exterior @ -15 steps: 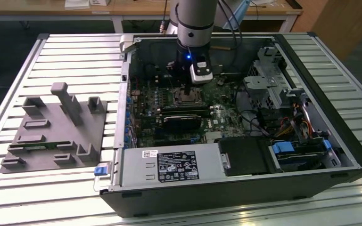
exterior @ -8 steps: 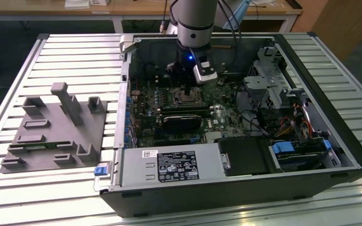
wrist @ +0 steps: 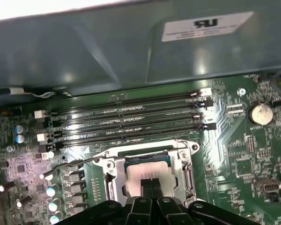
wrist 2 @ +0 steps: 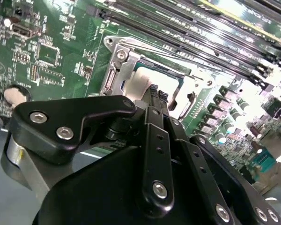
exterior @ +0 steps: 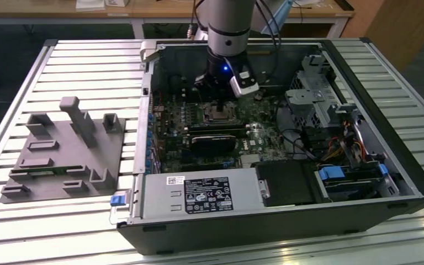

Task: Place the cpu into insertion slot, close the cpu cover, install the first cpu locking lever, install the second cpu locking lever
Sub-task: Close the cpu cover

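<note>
Tightly drawn together at the tips: black two-fingered gripper [wrist: 152, 184] [wrist 2: 154, 91], with no gap to be made out between the fingertips [wrist: 147, 188] in both wrist views and nothing clamped there. Poised right over the small flat square cpu with the pale silver-grey metal top [wrist: 139, 172] [wrist 2: 141, 77]; cannot tell whether touching it or stopped just above. Near part of that chip hidden behind the gripper's own black body in both wrist views.

Seated already in the small square insertion slot with the silver metal rim [exterior: 218, 115], itself half covered by the gripper in the exterior view. Framed by the thin silver metal cpu cover with the large central window [wrist: 180, 172], apparently lying down flat around the chip, its near edge cut off from sight. Beside the socket, a thin silver wire locking lever [wrist: 68, 165], with its handle end reaching out over a row of small capacitors; hard to say whether hooked down.

Above, a grey tubular arm [exterior: 231, 22] dropping almost vertically into the open black computer case [exterior: 286, 223], wrist lit by a small blue light, gripper aimed straight down.

Further out: long narrow black memory slots [wrist: 131, 123] just beyond the socket, green motherboard [wrist: 234, 157], round silver coin battery [wrist: 261, 113]. Outside the case, on the exterior view's left, a grey moulded fixture block [exterior: 64, 160] on the slatted metal table [exterior: 86, 61].
</note>
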Tool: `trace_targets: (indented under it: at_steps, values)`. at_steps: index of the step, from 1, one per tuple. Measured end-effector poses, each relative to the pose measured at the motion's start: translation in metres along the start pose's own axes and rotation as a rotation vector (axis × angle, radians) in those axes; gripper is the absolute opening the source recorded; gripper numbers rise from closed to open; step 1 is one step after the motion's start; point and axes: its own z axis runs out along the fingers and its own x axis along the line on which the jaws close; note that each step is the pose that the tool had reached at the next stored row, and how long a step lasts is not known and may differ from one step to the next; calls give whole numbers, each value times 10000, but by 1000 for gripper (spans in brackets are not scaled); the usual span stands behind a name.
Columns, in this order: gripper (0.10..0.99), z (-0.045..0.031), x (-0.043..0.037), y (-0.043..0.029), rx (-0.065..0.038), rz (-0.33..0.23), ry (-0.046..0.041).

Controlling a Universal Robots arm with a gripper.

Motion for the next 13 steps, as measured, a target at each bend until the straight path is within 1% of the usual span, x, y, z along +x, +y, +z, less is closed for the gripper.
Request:
trace_targets:
  at_steps: [3,6,8,13]
  values:
    - [106,1,0,0,-34,-313,-95]
    - [106,2,12,-3,-57,-418,-260]
    - [106,5,30,-8,-62,-406,-290]
    - [106,17,43,-11,-54,-97,-301]
